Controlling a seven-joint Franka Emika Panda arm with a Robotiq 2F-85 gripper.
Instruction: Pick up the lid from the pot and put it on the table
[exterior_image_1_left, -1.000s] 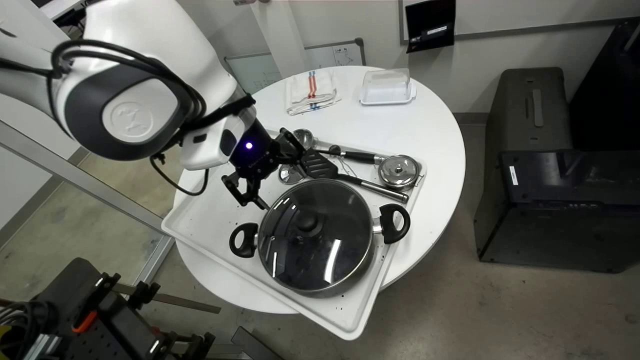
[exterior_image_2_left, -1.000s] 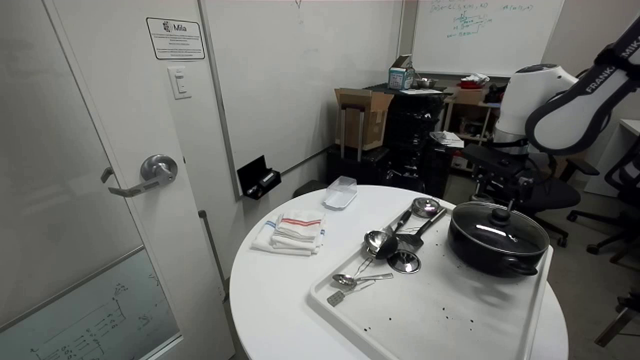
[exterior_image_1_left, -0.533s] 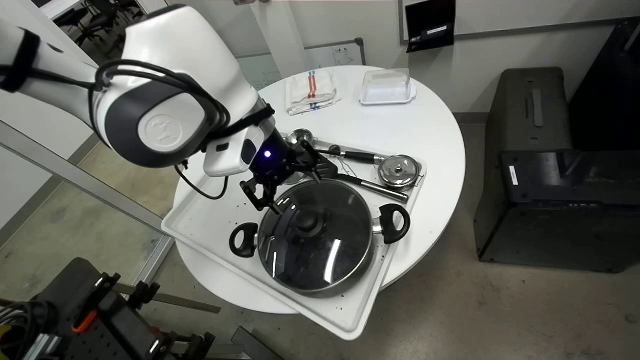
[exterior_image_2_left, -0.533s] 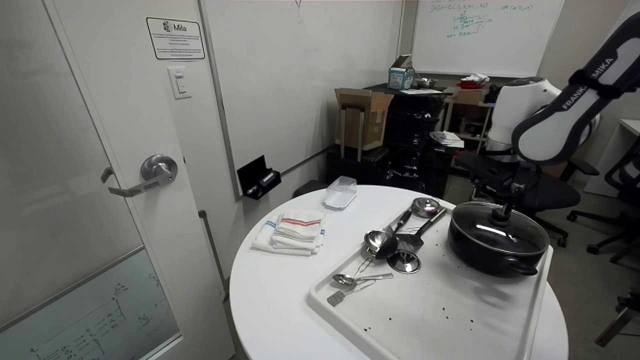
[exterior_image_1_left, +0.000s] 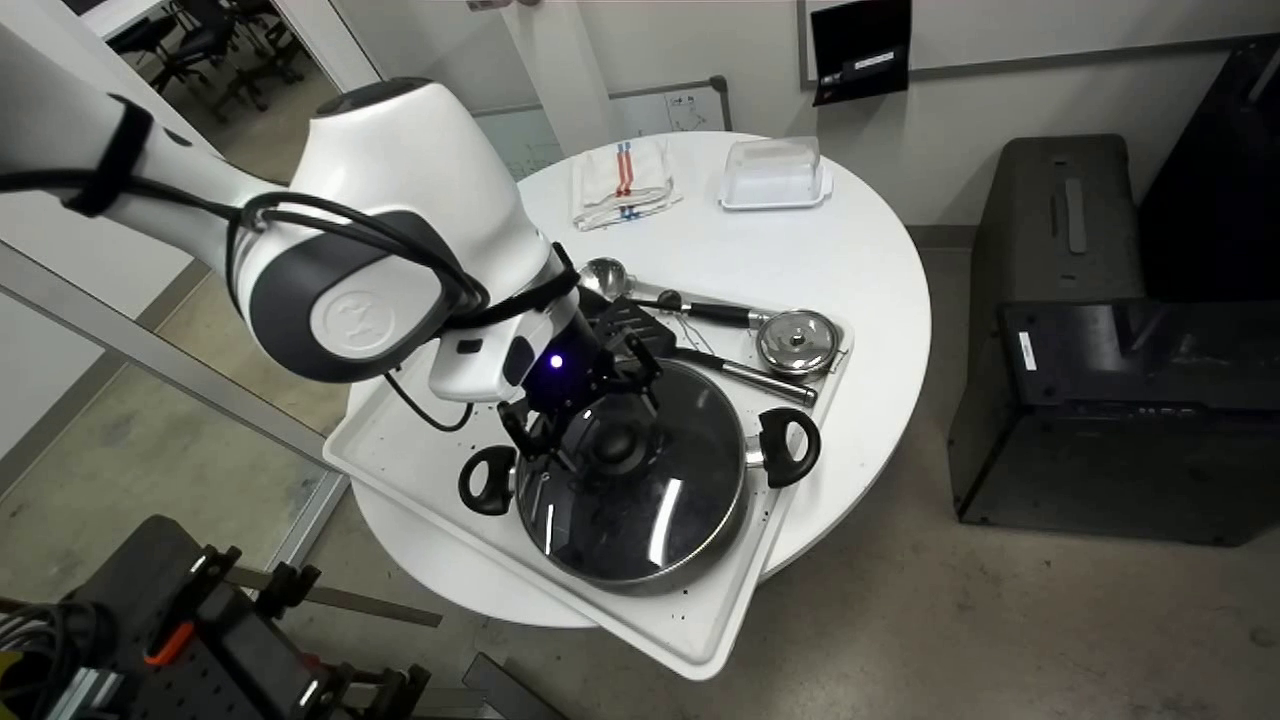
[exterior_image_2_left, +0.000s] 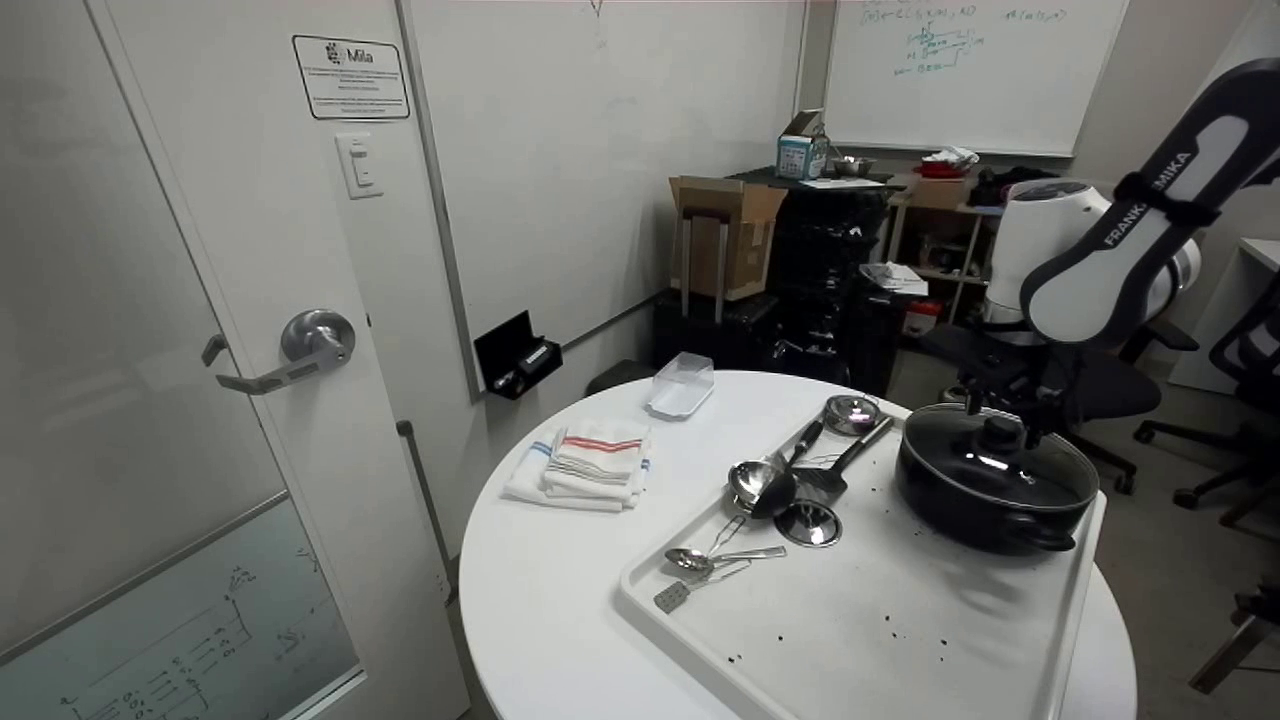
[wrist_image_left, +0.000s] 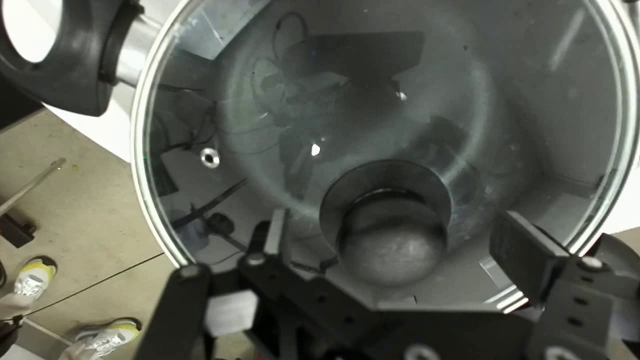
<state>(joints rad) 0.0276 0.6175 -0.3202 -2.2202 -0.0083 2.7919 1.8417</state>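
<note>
The glass lid (exterior_image_1_left: 690, 460) with its black centre knob (wrist_image_left: 392, 245) sits on the black pot (exterior_image_2_left: 960, 515), also in view (exterior_image_2_left: 965, 465). The pot stands on a tray on the round white table (exterior_image_1_left: 880, 300). My gripper (exterior_image_1_left: 610, 432) is over the lid, low at the knob. In the wrist view my gripper (wrist_image_left: 391, 225) is open, with one finger on each side of the knob and a gap on both sides. Part of the lid's rim is hidden by the gripper in the wrist view.
A pale rectangular tray (exterior_image_2_left: 850, 610) also holds a black spatula (exterior_image_1_left: 740, 375), a ladle (exterior_image_1_left: 605, 275), a small metal lidded pot (exterior_image_1_left: 798, 342) and several small utensils. Folded towels (exterior_image_2_left: 590, 465) and a clear plastic box (exterior_image_2_left: 682, 385) lie on the table.
My gripper has moved from the lid's edge across and down to the knob, its fingers now on both sides of it. The lid and pot have not moved.
</note>
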